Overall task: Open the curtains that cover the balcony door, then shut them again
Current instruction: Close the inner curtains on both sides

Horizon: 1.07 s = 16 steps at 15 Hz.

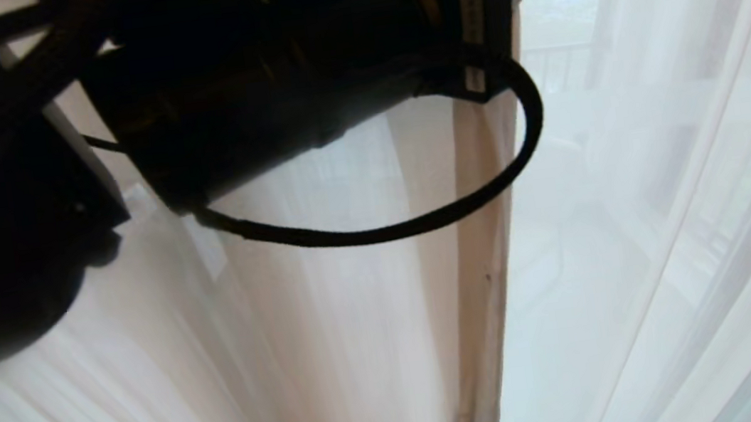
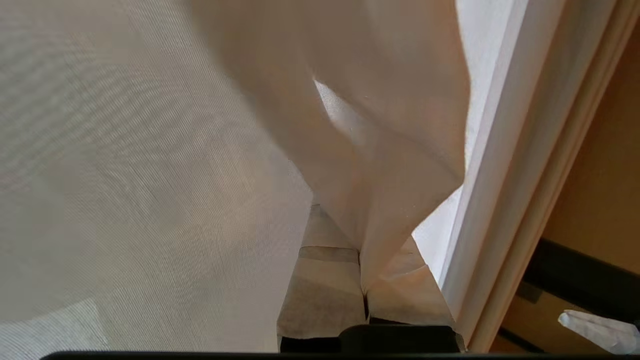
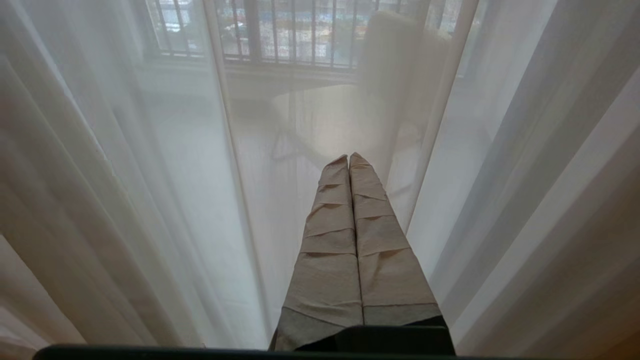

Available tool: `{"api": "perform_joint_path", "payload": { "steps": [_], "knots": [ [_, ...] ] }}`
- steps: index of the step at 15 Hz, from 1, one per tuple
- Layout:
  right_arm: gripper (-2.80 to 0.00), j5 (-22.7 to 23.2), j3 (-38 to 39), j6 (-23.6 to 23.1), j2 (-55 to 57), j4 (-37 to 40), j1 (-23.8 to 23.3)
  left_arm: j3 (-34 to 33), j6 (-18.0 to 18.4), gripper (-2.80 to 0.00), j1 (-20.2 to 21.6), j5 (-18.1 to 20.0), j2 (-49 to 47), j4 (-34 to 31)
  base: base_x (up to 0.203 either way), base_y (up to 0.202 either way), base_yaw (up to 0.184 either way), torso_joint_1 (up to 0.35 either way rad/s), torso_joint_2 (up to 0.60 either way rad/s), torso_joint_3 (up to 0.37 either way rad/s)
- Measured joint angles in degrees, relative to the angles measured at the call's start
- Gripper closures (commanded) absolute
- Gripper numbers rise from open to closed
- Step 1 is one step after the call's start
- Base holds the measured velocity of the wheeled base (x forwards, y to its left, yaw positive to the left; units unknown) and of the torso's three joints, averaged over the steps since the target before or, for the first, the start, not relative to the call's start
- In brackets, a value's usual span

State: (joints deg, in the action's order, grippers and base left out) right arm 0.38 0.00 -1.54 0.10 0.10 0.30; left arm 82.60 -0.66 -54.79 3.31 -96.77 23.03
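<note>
Nearest to us in the head view is our own left arm (image 1: 246,90), a dark bulk raised across the upper left with its cable (image 1: 420,223) looping below it, right up against the curtains (image 1: 329,303). In the left wrist view the left gripper (image 2: 364,300) is buried in folds: its taped fingers (image 2: 325,290) are clenched together, and a beige fold hangs down to the seam between them, where it is pinched. The right gripper (image 3: 349,159) rests low with fingers (image 3: 330,250) pressed shut on nothing, pointing at the white sheers (image 3: 150,175), through which a barred railing (image 3: 300,35) and a pale chair (image 3: 380,75) show faintly. The balcony door itself stays hidden behind the fabric. We judge the main risk to be a sweep that only slides over the cloth: with the fingers closed the arm can merely push, so the thin sheer may slip off and fall back while the heavier drape (image 1: 486,240) lags. The loose cable could also snag a pleat and drag the layers unevenly, and cloth over the wrist camera leaves us half blind to the edge.
</note>
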Motion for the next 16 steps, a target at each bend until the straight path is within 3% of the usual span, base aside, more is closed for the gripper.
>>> {"api": "perform_joint_path", "payload": {
  "steps": [4, 8, 11, 16],
  "knots": [
    [0.0, -0.02, 0.0, 0.0, 0.0, 0.0, 0.0, 0.4, 0.08, 0.0, -0.57, -0.71, -2.28, 0.28, 0.0, 0.0, 0.0, 0.0, 0.0, 0.0],
    [0.0, -0.05, 0.0, -0.02, 0.0, -0.02, 0.0, -0.27, 0.25, 0.0, 1.12, -7.37, -2.75, 0.25, 0.0, 0.0, 0.0, 0.0, 0.0, 0.0],
    [0.0, -0.01, 0.0, 0.0, 0.0, -0.04, 0.0, -1.4, 0.25, 0.0, 5.48, -9.62, -2.29, 0.17, 0.0, 0.0, 0.0, 0.0, 0.0, 0.0],
    [0.0, 0.02, 0.0, -0.02, 0.0, -0.05, 0.0, -4.52, 0.29, 0.0, 17.91, -13.75, 1.01, 0.28, 0.0, 0.0, 0.0, 0.0, 0.0, 0.0]
  ]
}}
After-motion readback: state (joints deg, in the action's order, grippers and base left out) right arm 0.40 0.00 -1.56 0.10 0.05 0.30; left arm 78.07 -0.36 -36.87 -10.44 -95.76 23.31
